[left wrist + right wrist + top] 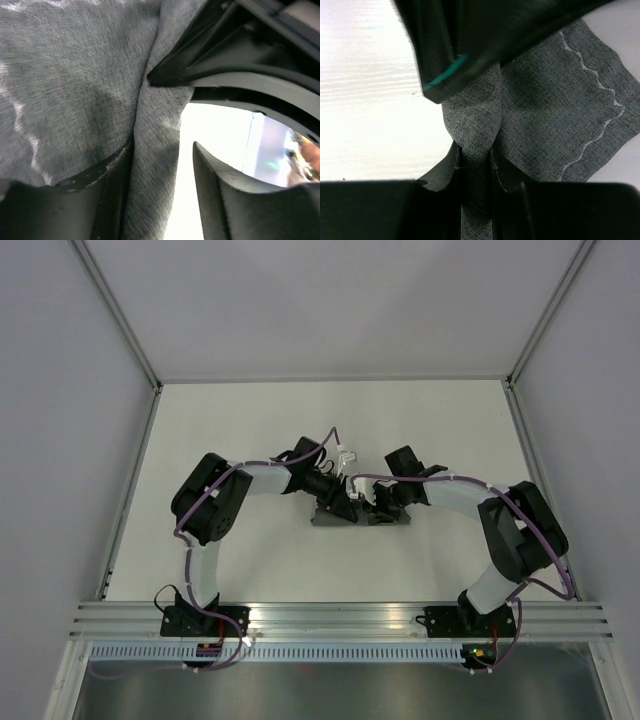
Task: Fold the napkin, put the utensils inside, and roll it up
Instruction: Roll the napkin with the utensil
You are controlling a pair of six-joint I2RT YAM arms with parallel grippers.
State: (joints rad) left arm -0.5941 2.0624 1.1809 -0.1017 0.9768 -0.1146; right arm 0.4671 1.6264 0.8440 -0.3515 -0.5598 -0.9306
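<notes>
The napkin (322,519) lies as a narrow dark grey bundle at the table's middle, with both grippers meeting over it. My right gripper (475,150) is shut on a bunched fold of the napkin (560,110), whose wavy pale stitch line shows at the right. It sits at the bundle's right half in the top view (376,508). My left gripper (161,150) is open. A fold of napkin (75,90) lies against its left finger, with a bright gap to the right finger (225,200). It is over the bundle's left half (342,502). The fork is hidden.
The white table (240,430) is walled by grey panels at the back and sides, with a metal rail (340,618) along the near edge. The left gripper's black body (470,35) fills the top of the right wrist view, close to the right fingers.
</notes>
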